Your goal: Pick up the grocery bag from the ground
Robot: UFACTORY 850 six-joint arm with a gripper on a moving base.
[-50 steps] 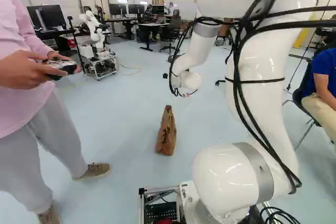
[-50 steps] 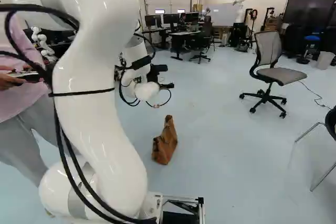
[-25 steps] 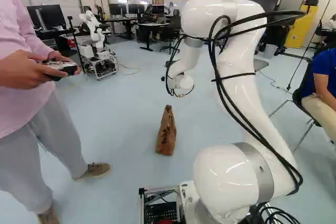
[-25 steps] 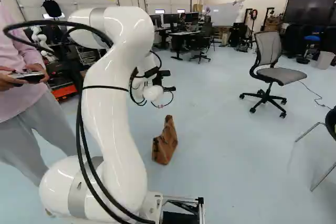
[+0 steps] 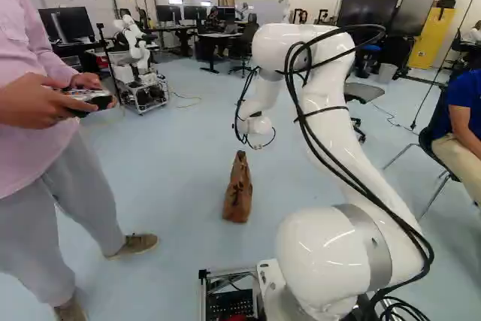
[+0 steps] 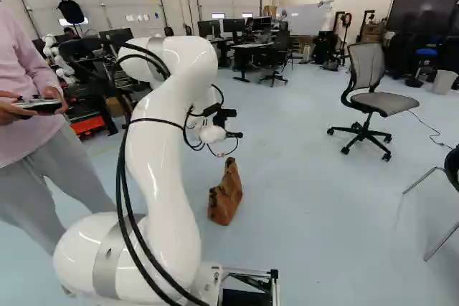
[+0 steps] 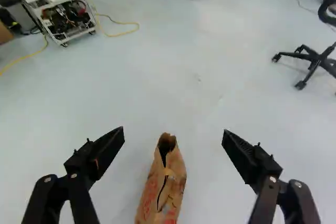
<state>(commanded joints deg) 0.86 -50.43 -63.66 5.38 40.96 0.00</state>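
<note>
My gripper [image 6: 235,135] shows as a dark part beyond the white wrist in the right base view, above the floor and a little above the bag. In the wrist view the gripper [image 7: 174,131] is open, its two black fingers wide apart. The brown paper grocery bag [image 5: 238,195] stands upright on the floor in the left base view. Seen from the wrist, the bag [image 7: 164,187] appears between the open fingers, lower down and touched by neither, its narrow open top facing up. The bag's base is out of the wrist view.
A person holding a controller stands close at the left of the left base view. Another robot [image 5: 137,54] is on a cart farther off. A grey office chair [image 6: 373,98] and a metal-legged chair [image 6: 453,170] stand to the right. A yellow cable [image 7: 118,29] lies on the floor.
My arm has come down and reached forward, its upper joint much lower in both base views and its wrist slightly lower. The bag and the base have not moved.
</note>
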